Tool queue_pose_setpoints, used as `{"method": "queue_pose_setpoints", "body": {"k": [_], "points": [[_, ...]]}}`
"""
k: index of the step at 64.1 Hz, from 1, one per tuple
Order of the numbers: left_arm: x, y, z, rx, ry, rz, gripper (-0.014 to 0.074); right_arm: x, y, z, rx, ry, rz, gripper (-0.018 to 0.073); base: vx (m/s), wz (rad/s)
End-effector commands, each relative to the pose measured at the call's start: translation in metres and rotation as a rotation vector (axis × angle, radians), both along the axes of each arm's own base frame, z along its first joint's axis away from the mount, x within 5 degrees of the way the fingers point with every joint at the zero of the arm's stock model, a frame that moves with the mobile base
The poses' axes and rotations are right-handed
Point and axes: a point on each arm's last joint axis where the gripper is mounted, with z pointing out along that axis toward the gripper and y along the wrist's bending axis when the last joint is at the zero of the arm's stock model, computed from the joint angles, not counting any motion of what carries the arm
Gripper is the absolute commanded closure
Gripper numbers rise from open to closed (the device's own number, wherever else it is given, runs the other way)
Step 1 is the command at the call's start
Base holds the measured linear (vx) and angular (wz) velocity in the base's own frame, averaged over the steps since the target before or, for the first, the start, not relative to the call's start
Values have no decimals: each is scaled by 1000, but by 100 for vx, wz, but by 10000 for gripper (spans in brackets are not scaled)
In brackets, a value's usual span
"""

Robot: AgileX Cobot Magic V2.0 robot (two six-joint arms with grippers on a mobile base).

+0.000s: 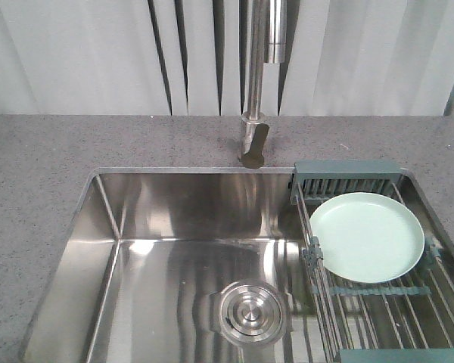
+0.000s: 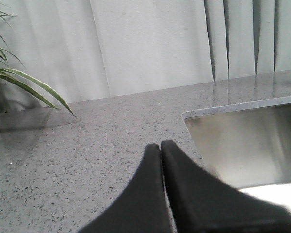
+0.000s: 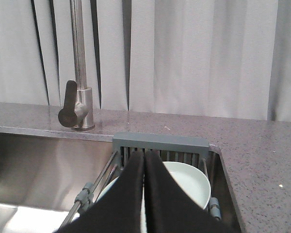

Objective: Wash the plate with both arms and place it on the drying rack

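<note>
The pale mint-green plate (image 1: 367, 235) lies flat on the drying rack (image 1: 346, 180), which spans the right end of the sink. In the right wrist view the plate (image 3: 189, 182) shows behind my right gripper (image 3: 144, 154), whose black fingers are shut together and empty above the plate's near part. The rack's grey-teal end bar (image 3: 160, 142) stands just beyond. My left gripper (image 2: 160, 145) is shut and empty over the grey countertop (image 2: 87, 145), left of the sink's corner. Neither gripper shows in the front view.
The steel sink basin (image 1: 189, 257) has a round drain (image 1: 251, 311) near its front. A tall steel faucet (image 1: 256, 83) with a lever stands behind the sink. Speckled grey countertop (image 1: 38, 166) surrounds it. Plant leaves (image 2: 19, 82) hang at the left; white curtains hang behind.
</note>
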Motion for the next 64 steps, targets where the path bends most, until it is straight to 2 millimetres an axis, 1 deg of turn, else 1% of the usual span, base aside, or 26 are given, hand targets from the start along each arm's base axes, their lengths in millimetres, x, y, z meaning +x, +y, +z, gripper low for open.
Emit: {"method": "queue_pose_setpoints", "body": {"k": [1, 64], "points": [[-3, 1, 15, -15, -109, 17, 603, -1, 0, 7, -3, -83, -3, 564, 0, 0], [-3, 1, 15, -15, -109, 17, 603, -1, 0, 7, -3, -83, -3, 564, 0, 0]]}}
